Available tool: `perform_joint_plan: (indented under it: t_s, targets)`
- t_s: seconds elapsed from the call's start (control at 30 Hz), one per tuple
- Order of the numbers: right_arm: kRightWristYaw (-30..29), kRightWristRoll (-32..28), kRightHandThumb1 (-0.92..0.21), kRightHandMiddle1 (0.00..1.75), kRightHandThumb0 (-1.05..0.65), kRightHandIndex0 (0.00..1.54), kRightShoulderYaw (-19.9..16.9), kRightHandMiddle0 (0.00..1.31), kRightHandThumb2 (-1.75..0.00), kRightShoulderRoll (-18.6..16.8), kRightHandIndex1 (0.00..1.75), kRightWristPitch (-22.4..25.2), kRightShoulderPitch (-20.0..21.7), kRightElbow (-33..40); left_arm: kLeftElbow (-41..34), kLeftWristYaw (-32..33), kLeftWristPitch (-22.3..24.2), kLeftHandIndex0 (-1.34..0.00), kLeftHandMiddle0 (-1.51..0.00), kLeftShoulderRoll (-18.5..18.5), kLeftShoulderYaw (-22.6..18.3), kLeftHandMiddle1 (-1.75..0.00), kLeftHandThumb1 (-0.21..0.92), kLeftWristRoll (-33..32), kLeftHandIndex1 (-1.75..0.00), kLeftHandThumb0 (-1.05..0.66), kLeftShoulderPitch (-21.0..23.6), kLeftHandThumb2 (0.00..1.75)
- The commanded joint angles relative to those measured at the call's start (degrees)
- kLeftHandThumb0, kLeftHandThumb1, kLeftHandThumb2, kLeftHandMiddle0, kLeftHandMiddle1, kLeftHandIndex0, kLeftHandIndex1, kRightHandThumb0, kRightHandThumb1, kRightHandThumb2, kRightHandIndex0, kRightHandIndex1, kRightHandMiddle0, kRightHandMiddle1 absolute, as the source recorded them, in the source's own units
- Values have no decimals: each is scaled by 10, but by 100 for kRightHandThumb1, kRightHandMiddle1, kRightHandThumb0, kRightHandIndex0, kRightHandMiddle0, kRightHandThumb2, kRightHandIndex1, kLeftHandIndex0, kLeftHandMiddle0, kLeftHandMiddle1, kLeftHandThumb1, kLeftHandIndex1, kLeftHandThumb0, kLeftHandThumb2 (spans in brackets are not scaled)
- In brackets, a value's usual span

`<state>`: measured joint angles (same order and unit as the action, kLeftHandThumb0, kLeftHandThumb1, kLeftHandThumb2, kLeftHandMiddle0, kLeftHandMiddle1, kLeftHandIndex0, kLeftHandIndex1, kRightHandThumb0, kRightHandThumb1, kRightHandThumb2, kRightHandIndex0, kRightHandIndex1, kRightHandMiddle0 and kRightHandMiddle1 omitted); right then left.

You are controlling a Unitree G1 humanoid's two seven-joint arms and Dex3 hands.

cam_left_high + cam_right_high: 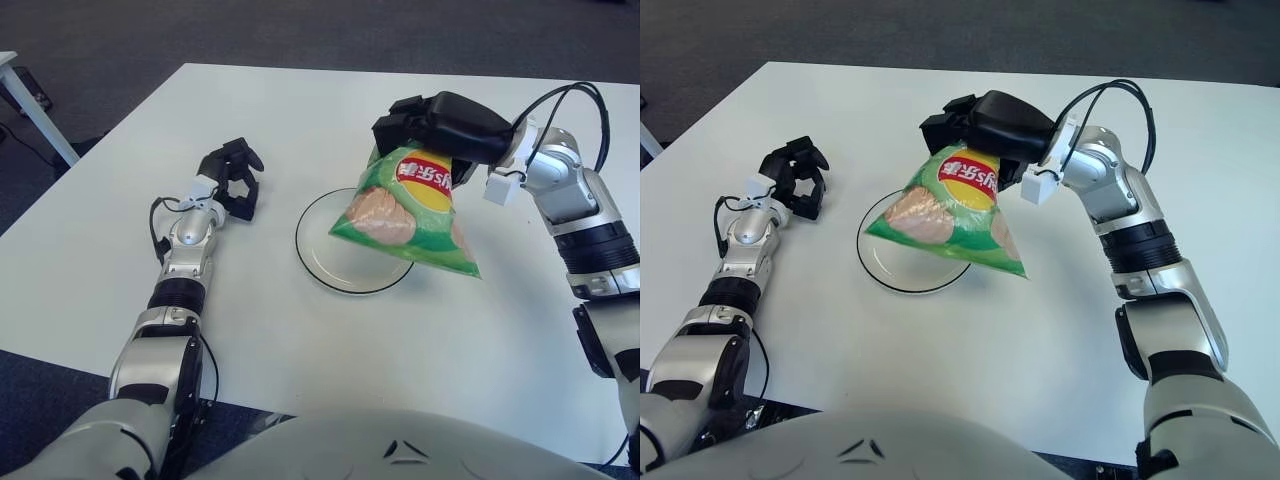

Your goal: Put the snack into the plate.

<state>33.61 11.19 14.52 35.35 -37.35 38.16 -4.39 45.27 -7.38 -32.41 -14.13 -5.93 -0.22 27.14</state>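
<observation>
It looks like an office or lab room: a plain white table (300, 330) stands on dark grey carpet (90, 40), with another white table's leg (35, 110) at far left.

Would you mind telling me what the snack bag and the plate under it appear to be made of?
The snack bag, gripped at its top by the right hand, looks like thin printed plastic film: glossy green with creases and a crimped bottom edge. The plate looks like clear glass or perhaps plastic: the white table shows through it and only a dark rim outlines it. The left hand shows to the plate's left.
</observation>
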Motion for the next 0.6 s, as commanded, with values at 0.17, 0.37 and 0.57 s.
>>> perform_joint_plan:
  t_s: [0.17,0.37,0.57]
  targets:
    - [57,-41,-2,175,0,86,-5,61,-163,7,166,48,-23,39,54,11,-1,-77,-90,29,13,-175,-10,13,-164,-1,-72,175]
    - [68,-45,-7,175,0,82,-7,57,-158,2,166,46,-24,42,58,13,-1,-80,-91,31,14,-175,-11,17,-159,-1,-70,175]
    - [78,-26,-8,162,0,78,-4,63,-155,9,173,58,-23,63,72,20,0,-79,-90,31,14,-175,-11,20,-161,-1,-61,175]
